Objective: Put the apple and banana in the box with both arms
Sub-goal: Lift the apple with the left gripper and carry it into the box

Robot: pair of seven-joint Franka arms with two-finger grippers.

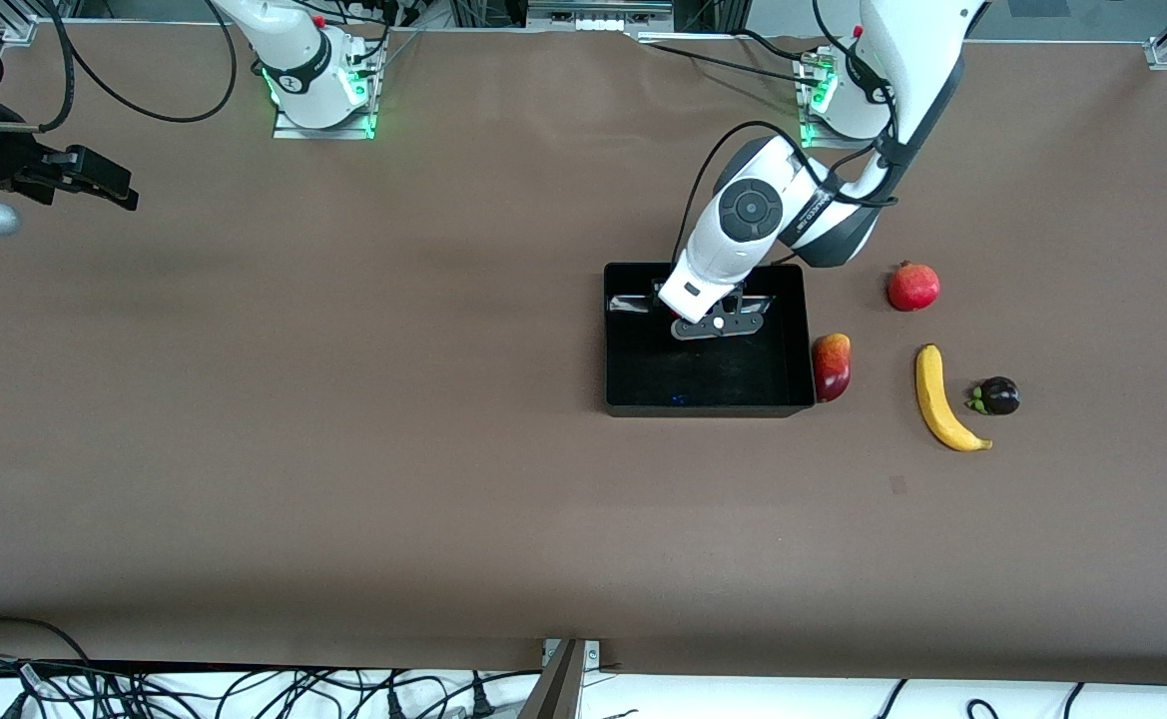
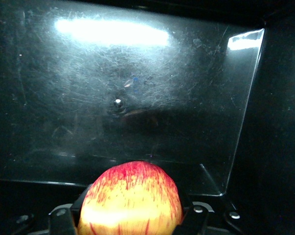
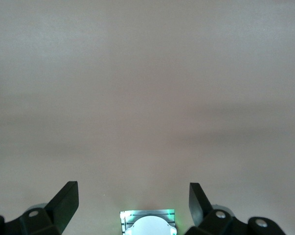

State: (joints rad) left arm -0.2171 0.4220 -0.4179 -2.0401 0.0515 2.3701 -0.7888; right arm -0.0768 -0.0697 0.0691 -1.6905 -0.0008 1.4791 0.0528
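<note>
My left gripper (image 1: 718, 328) reaches down into the black box (image 1: 703, 384) and is shut on the apple (image 2: 132, 198). The apple is red streaked with yellow and sits between the black fingers (image 2: 64, 220) over the glossy box floor (image 2: 137, 98). In the front view the arm's hand hides the apple. The yellow banana (image 1: 942, 399) lies on the table beside the box, toward the left arm's end. My right gripper (image 1: 119, 190) waits open over bare table at the right arm's end, nothing between its fingers (image 3: 64, 200).
A dark-red and orange fruit (image 1: 832, 366) rests against the box's outer wall. A red pomegranate (image 1: 913, 286) lies farther from the front camera than the banana. A small dark purple fruit (image 1: 997, 395) sits beside the banana. The right arm's base (image 3: 147, 223) glows green.
</note>
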